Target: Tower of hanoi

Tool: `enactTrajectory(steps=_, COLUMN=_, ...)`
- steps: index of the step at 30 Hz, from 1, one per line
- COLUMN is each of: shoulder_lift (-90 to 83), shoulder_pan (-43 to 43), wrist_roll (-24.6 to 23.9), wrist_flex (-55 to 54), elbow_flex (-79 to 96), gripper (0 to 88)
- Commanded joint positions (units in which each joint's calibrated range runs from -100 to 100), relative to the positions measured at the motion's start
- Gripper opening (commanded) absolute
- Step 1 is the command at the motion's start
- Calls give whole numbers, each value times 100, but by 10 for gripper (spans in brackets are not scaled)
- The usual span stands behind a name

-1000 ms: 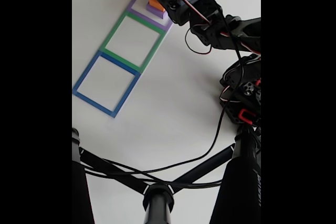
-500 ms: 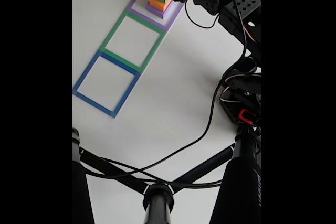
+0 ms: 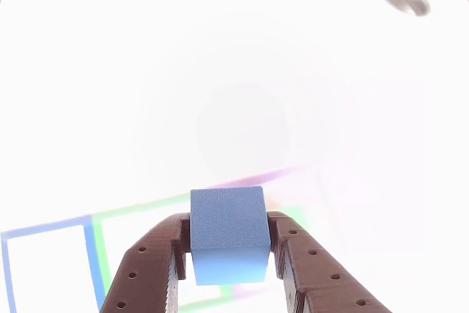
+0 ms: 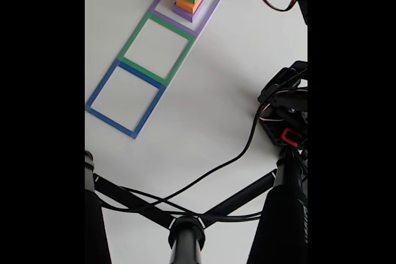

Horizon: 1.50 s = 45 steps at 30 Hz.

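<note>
The white surface (image 4: pixel 204 85) carries three square outlines in a row, blue (image 4: pixel 125 98), green (image 4: pixel 157 47) and purple (image 4: pixel 210 1), with a black stand and cables in front. Compared with a moment ago, the blue cube (image 3: pixel 227 234) is gone from the top of the stack (image 4: pixel 189 1), which now shows green over orange over purple inside the purple outline. The gripper (image 3: pixel 229 258) is clamped on the cube and holds it high above the outlines, so the first move is probably under way.
</note>
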Motion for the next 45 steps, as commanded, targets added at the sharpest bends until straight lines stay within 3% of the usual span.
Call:
enactTrajectory(steps=1, shoulder_lift=-44, shoulder_pan=-250, wrist_roll=0, wrist_flex=191, elbow_flex=-414, gripper=10)
enactTrajectory(steps=8, shoulder_lift=-44, shoulder_pan=-499, wrist_roll=0, wrist_flex=127, elbow_flex=-132, gripper=8)
enactTrajectory(steps=14, shoulder_lift=-310, shoulder_pan=-643, wrist_roll=0, wrist_flex=-894, elbow_flex=1477, gripper=8)
enactTrajectory(steps=30, shoulder_lift=-108, shoulder_pan=-1142, wrist_roll=0, wrist_flex=-7849, elbow_flex=7650, gripper=6)
enactTrajectory(steps=37, shoulder_lift=1264, shoulder_pan=-1237, wrist_roll=0, wrist_flex=-10505, elbow_flex=8577, gripper=5)
enactTrajectory(steps=45, shoulder_lift=3081, shoulder_pan=-1276, wrist_roll=0, wrist_flex=-12764, elbow_flex=8777, gripper=6)
